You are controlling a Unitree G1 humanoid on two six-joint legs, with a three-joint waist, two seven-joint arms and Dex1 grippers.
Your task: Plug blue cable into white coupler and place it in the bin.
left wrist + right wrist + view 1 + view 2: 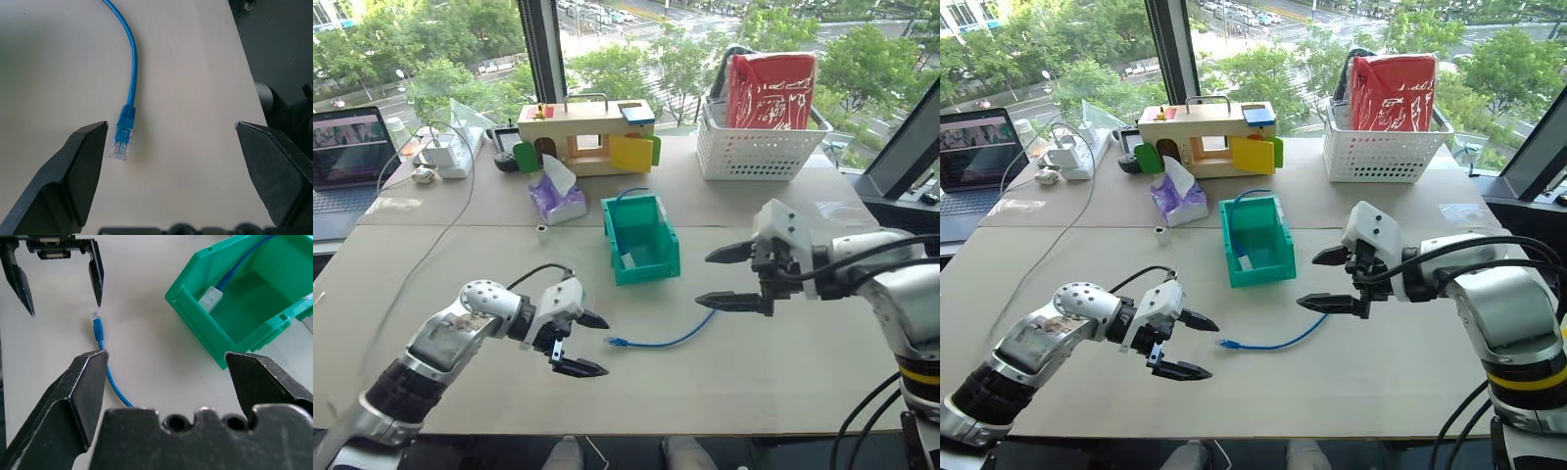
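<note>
Lying on a pale counter (783,362) before windows onto trees, one thin light-blue cable (668,341) ends in a clear plug just in front of one teal bin (651,264). Its other end runs under the right gripper; in that bin another blue cable is plugged into one small white coupler (210,297). Two grippers, left (584,344) and right (729,277), hover spread apart near the bin, holding nothing.

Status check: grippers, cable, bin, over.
Left gripper and right gripper open, empty. White coupler in the bin, blue cable plugged in; another blue cable on the table. Nothing in the way.
</note>
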